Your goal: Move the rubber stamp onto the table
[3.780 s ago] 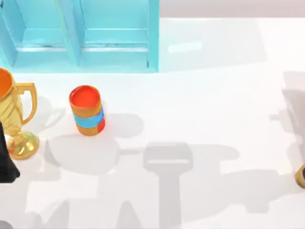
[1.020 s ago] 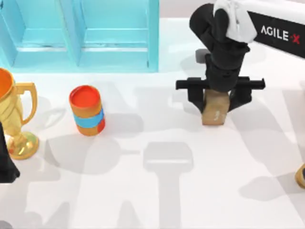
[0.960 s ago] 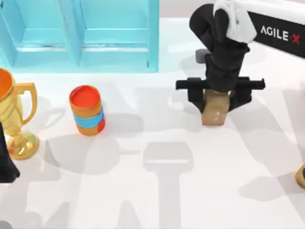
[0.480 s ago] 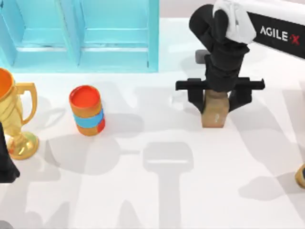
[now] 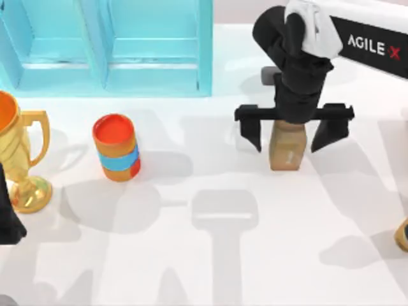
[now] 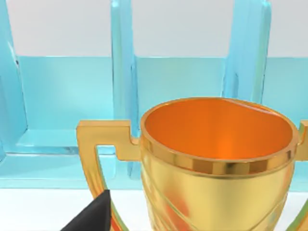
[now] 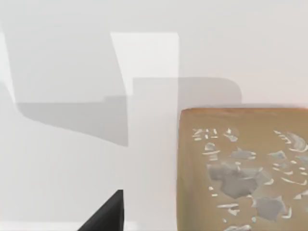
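White and broad, the flat plain desk [image 5: 210,268] carries everything, crossed by soft grey shadows of the arms. From the top view's centre, a turquoise shelf unit with upright dividers [image 5: 108,48] stands at about eleven o'clock against the far edge. A shiny gold trophy cup with square handles [image 5: 19,159] sits at nine o'clock near the left edge, and an orange cylinder with a blue band [image 5: 116,148] stands between the trophy and the middle.

At about three o'clock the small tan-brown boxy rubber stamp [image 5: 286,146] stands upright on the desk, its pale mark facing the camera. The right gripper [image 5: 293,131] hangs directly over it, jaws spread wide, each black finger well clear of the block's sides. In the right wrist view the stamp's top face, patterned with pale flecks [image 7: 243,168], lies close below the camera with white desk beside it.

The stamp appears delivered and released, so what remains is the retreat. It would go best as a straight lift, jaws kept spread, until the fingertips are above the stamp's top; any sideways drift before that could clip the tall, narrow block and tip it.

The left gripper [image 6: 91,216] is parked at the left edge, just beside the trophy, whose bowl looms in the left wrist view with the shelf behind.
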You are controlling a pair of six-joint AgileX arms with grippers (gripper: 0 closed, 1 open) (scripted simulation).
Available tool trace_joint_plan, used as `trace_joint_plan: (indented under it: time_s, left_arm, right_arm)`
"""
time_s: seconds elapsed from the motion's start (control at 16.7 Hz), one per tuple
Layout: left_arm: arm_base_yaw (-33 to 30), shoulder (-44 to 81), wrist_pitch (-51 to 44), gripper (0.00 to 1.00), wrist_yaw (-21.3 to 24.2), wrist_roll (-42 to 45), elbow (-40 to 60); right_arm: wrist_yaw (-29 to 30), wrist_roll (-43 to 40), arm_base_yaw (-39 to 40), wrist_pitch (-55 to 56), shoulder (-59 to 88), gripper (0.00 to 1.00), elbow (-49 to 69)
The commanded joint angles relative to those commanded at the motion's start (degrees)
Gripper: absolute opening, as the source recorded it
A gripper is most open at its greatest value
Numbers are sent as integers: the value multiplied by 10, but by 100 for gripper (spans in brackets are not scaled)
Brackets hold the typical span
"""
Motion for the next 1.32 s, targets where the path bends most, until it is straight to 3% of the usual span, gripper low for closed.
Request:
trace_joint_plan:
  time_s: [0.54,1.08,1.32]
  left_arm:
    - [0,0,0,100,0,0,0]
    - [0,0,0,100,0,0,0]
    - [0,0,0,100,0,0,0]
  right_arm:
    - [-2,3,-2,-38,16,100,40]
    - [1,3,-2,-322,92,100,421]
    - [2,0,-3,-421,110,100,535]
